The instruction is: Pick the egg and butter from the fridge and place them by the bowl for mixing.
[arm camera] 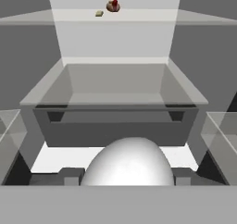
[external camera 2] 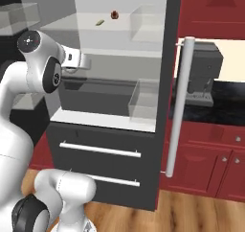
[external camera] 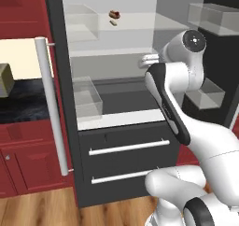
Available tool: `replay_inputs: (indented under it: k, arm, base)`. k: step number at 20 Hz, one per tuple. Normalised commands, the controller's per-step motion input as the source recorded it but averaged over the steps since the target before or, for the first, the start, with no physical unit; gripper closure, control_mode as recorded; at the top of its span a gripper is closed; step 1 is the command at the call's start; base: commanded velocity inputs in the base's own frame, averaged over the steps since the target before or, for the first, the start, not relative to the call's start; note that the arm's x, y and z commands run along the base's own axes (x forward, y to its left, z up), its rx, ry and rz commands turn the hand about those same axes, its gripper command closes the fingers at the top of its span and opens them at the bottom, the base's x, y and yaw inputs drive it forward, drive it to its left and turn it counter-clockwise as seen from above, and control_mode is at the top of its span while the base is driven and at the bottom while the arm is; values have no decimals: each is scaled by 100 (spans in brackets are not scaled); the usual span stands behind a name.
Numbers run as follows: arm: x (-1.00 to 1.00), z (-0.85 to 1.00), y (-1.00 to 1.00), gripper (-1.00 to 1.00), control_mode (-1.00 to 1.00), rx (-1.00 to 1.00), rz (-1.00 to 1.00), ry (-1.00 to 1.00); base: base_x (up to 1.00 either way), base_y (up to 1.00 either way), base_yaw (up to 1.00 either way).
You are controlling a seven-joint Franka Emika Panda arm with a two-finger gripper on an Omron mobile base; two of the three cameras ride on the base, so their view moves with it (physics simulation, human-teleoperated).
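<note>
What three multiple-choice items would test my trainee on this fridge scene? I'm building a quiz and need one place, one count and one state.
1. The butter lies: A in a drawer; B on the upper shelf; C on the floor.
2. Drawer handles below: A one; B two; C four.
3. The egg is: A in the pincer; B shelved; C cracked.
Key: B, beside the brown-red lump; B, two bars show; A, fingertips flank it.
</note>
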Motion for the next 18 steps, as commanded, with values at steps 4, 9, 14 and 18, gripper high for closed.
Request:
replay_inputs:
  k: [4, 9, 14, 18]
  arm:
    - [0, 0, 0, 100, 100, 0, 0, 0]
    - [0, 0, 0, 100, 100, 0, 0, 0]
    - [0, 0, 0, 100, 100, 0, 0, 0]
    - [0, 0, 0, 100, 100, 0, 0, 0]
  base:
    - [-30, 0, 0]
    - [-21, 6, -23]
    - [-30, 22, -52]
    - [-45, 32, -40]
